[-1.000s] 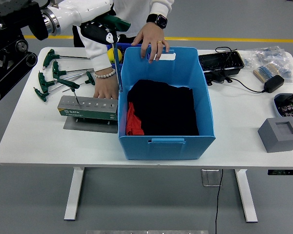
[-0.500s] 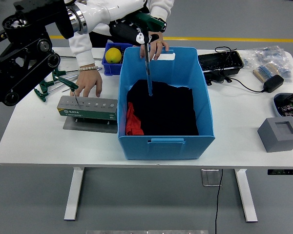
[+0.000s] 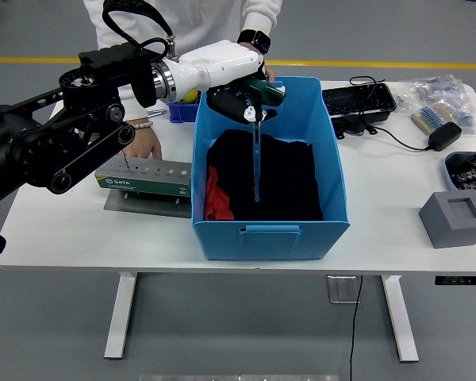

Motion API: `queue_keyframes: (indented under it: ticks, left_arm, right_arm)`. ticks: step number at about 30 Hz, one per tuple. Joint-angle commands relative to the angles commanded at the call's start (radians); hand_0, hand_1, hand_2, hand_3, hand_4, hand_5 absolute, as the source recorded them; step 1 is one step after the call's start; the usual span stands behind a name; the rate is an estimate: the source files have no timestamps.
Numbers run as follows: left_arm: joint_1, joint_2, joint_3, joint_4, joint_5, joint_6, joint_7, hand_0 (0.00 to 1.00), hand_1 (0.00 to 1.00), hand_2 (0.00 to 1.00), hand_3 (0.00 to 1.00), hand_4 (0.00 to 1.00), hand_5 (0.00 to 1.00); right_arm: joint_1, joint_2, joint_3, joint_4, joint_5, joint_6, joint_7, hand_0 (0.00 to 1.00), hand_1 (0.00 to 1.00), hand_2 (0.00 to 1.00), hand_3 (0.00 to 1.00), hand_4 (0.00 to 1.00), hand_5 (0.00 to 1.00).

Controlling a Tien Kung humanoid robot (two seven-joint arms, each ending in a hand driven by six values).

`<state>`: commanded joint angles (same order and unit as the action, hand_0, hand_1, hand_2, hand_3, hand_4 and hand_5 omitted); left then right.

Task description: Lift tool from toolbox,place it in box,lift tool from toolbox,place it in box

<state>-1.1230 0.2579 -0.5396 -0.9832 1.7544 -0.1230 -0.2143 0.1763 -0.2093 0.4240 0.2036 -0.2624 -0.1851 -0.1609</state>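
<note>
Head view: left hand [image 3: 242, 99] is clamped on the green handle of a tool [image 3: 257, 151], its shaft hanging down inside the blue box [image 3: 333, 171] over dark cloth [image 3: 282, 178]. Toolbox [image 3: 143, 176] sits at the box's 9 o'clock. A person's hand [image 3: 147, 143] rests behind the toolbox.

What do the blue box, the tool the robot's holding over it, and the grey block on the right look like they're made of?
Blue box: likely moulded plastic, judging by its smooth, even colour and formed handle slots.
Tool: the thin shiny shaft looks like metal; the dark green handle in the left hand looks like plastic or rubber.
Grey block: matte and uniform, possibly plastic or foam; cannot tell which.
</note>
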Motion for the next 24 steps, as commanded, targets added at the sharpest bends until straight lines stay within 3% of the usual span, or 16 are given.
queue_keyframes:
  ticks: [4, 19, 20, 24]
  left_arm:
    - [-0.001, -0.02, 0.04, 0.059, -0.049, 0.003, -0.001, 0.075, 0.002, 0.015, 0.032, 0.652, 0.536]
    - [-0.023, -0.096, 0.191, 0.136, -0.09, 0.069, -0.041, 0.118, 0.007, 0.074, 0.116, 0.666, 0.52]
    - [-0.024, -0.1, 0.197, 0.14, -0.086, 0.075, -0.045, 0.185, 0.209, 0.326, 0.504, 0.728, 0.514]
    - [-0.025, -0.12, 0.208, 0.159, -0.083, 0.118, -0.076, 0.185, 0.209, 0.326, 0.504, 0.728, 0.514]
  right_arm:
    - [0.002, -0.002, -0.001, 0.0, -0.001, 0.0, 0.0, 0.651, 0.624, 0.697, 0.56, 0.769, 0.672]
    - [0.016, -0.008, 0.013, 0.002, -0.033, 0.001, -0.008, 0.652, 0.624, 0.697, 0.559, 0.77, 0.672]
    - [0.016, -0.009, 0.014, 0.002, -0.034, 0.001, -0.008, 0.653, 0.624, 0.697, 0.559, 0.769, 0.67]
    - [0.018, -0.008, 0.019, 0.002, -0.045, 0.001, -0.011, 0.653, 0.624, 0.697, 0.559, 0.769, 0.67]
